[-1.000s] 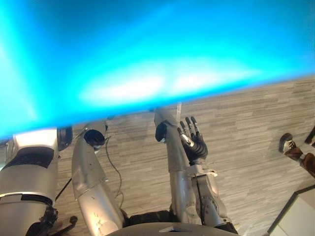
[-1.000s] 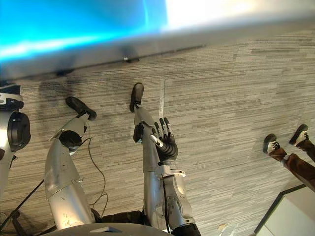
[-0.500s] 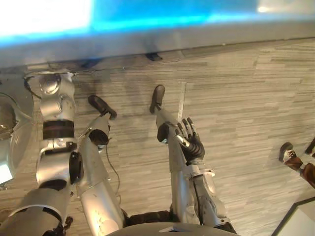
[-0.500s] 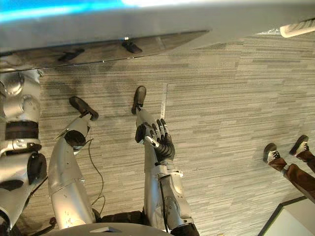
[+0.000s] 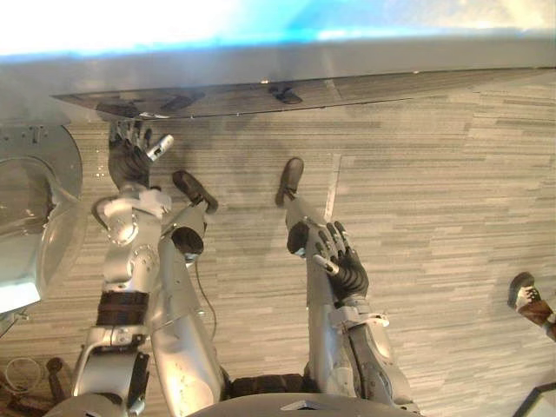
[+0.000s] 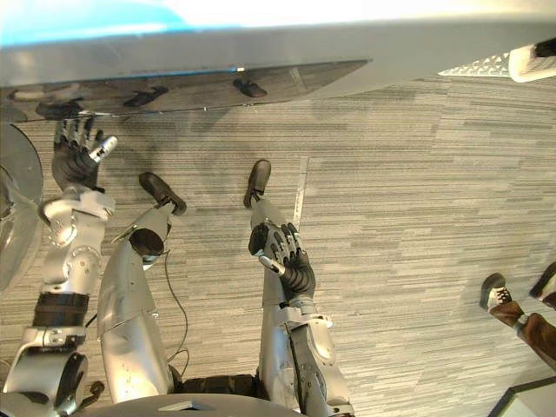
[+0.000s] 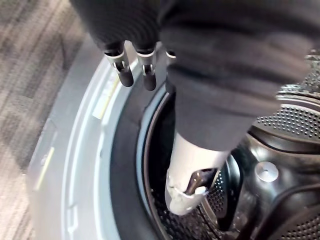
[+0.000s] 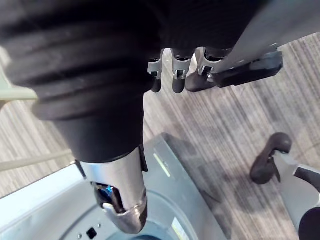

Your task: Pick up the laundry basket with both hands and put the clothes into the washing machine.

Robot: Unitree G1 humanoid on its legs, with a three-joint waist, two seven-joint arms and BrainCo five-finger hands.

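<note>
Left eye view: left robot hand [image 5: 130, 158] and right robot hand [image 5: 345, 268] spread-fingered; washing machine door [image 5: 36, 213] beside left.

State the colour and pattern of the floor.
Grey floor, finely striped in blocks; right eye view shows it best.

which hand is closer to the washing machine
The left hand, open, up beside the washing machine's round door; the right hand hangs open over the floor, well away from it.

Two silver-grey arms are showing: left arm [image 5: 126, 265] at 8 o'clock, right arm [image 5: 369, 373] at 5 o'clock. Left hand [image 5: 129, 161] and right hand [image 5: 347, 274] are wearing dark ribbed covers. Silver fingers [image 7: 123, 67] are ending in dark tips. A black band is ringing the left forearm.
</note>
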